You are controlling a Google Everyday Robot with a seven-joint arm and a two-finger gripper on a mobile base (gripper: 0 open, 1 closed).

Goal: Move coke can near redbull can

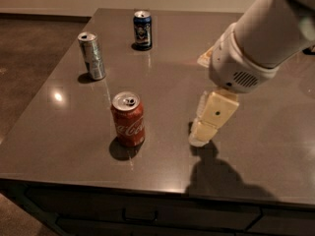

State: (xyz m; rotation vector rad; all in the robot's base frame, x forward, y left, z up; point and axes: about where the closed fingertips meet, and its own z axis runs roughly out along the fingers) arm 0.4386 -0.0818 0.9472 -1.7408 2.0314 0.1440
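Grey-brown polished table top (59,146) – flat, glossy, with soft glare spots and a squared front edge above a dark drawer front (140,215).

The coke can (128,120) is a red cylinder with a silver top and pull tab. It stands upright near the front of the table, and its white Coca-Cola script is readable. The redbull can (92,56) is slim, silver-grey and upright. It stands well apart from the coke can, toward the back left, and its markings are too faint to read. A shorter dark blue can (142,30) stands near the rear edge; its white emblem cannot be made out.

The arm (261,38) is smooth white plastic with a vented housing, cut off at the upper right. The cream, blocky gripper (201,136) points down at the table surface, right of the coke can and apart from it – it is fully open. It holds nothing visible.
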